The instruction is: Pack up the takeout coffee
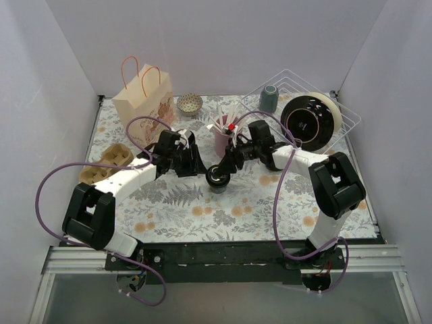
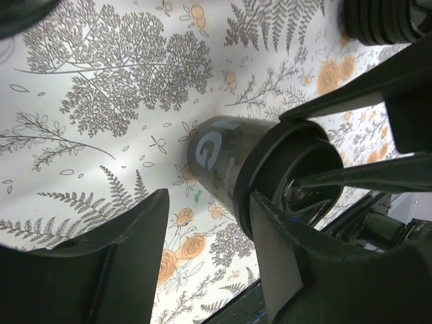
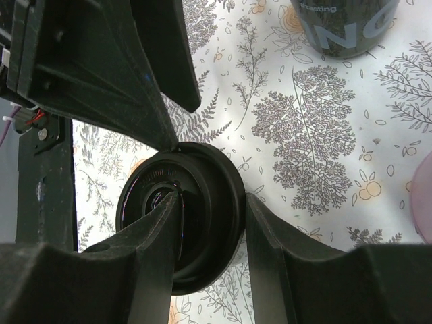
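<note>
The takeout coffee (image 1: 217, 177), a small black cup with a glossy black lid, stands on the floral mat mid-table. My right gripper (image 1: 227, 165) reaches in from the right and is shut on the lid's rim. In the right wrist view one finger lies across the top of the lid (image 3: 196, 216) and the other presses its outer edge, around the gripper's midpoint (image 3: 212, 199). My left gripper (image 1: 194, 167) hovers just left of the cup, open. In the left wrist view the cup's lid lies just past the right finger, and its body reaches in between the jaws (image 2: 210, 206).
A paper bag (image 1: 144, 101) and a cardboard cup carrier (image 1: 108, 162) sit at the left. A pink cup (image 1: 223, 137), a patterned bowl (image 1: 190, 104), a grey-blue tumbler (image 1: 268, 98) and a wire rack (image 1: 341, 115) with a black dish (image 1: 309, 121) stand behind. Another black cup (image 3: 344, 27) stands nearby.
</note>
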You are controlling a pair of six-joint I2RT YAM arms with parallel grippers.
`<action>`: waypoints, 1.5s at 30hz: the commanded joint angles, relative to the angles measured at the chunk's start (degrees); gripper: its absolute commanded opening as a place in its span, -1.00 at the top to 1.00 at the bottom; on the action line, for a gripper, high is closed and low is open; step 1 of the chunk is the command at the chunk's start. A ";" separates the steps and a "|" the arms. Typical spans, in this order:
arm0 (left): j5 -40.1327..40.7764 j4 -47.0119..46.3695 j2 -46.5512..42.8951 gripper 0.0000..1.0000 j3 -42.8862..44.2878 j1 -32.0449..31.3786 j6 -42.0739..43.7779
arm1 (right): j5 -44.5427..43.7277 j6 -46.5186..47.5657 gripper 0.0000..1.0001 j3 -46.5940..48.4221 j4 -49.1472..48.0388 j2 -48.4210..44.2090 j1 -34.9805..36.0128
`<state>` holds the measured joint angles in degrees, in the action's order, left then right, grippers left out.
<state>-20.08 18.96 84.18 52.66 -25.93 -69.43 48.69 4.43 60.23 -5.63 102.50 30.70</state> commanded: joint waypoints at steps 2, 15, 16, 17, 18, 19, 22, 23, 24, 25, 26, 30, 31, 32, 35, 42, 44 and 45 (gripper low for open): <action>-1.54 -1.91 -4.11 -0.02 0.25 0.97 1.14 | -17.39 7.79 0.69 -5.12 15.21 7.10 2.79; -8.22 -1.47 -2.53 0.00 1.30 4.14 7.46 | -16.26 9.98 0.70 -3.28 16.52 7.54 2.96; -10.40 -2.43 -2.27 0.00 1.39 4.14 8.51 | -16.08 10.34 0.69 -3.19 16.61 7.63 2.96; -11.38 -3.05 -1.40 0.00 1.21 4.14 8.78 | -15.90 10.95 0.69 -2.92 16.96 7.63 3.05; -12.61 -3.40 -0.78 0.00 1.39 4.22 8.96 | -15.73 11.22 0.70 -2.57 17.23 7.72 3.14; -14.62 -2.88 -0.08 0.01 1.82 4.14 9.74 | -15.73 11.48 0.70 -2.31 17.40 7.89 3.23; -16.05 -2.88 1.60 0.03 2.09 4.22 10.01 | -15.90 11.75 0.69 -2.04 17.76 8.07 3.32; -15.79 -2.79 1.77 0.04 1.92 4.22 10.01 | -15.99 11.75 0.70 -2.04 17.67 8.07 3.40; -15.26 -2.70 2.21 0.04 1.83 4.22 10.10 | -15.90 11.75 0.70 -2.04 17.67 8.07 3.40; -14.65 -2.61 2.56 0.06 1.74 4.22 9.93 | -15.99 11.75 0.70 -2.13 17.67 7.98 3.40; -13.68 -2.44 2.83 0.06 1.83 4.22 9.93 | -16.08 11.83 0.70 -2.22 17.58 7.89 3.49; -9.82 -2.17 3.71 0.12 1.91 4.22 9.49 | -16.08 11.83 0.70 -2.39 17.41 7.63 3.58; -9.20 -1.48 3.88 0.13 2.18 4.22 9.49 | -16.08 11.83 0.70 -2.48 17.32 7.54 3.58; -8.76 -1.47 3.71 0.14 2.18 4.22 9.40 | -15.99 11.83 0.70 -2.48 17.32 7.54 3.58; -7.70 -3.48 0.65 0.09 1.13 4.22 7.47 | -15.82 11.92 0.70 -2.48 17.23 7.45 3.58; -12.44 -6.13 -1.22 0.12 2.09 6.33 4.74 | -15.38 12.19 0.71 -2.39 17.32 7.45 3.58; -11.30 -5.43 -0.78 0.14 2.00 6.42 5.35 | -15.46 12.19 0.71 -2.48 17.23 7.37 3.67; -11.48 -5.34 -0.16 0.15 1.83 6.42 5.44 | -15.46 12.10 0.71 -2.57 17.23 7.37 3.58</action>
<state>-32.12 14.06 85.23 53.32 -20.18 -64.07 48.18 7.46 63.24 -1.98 103.48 32.82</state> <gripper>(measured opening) 0.434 0.471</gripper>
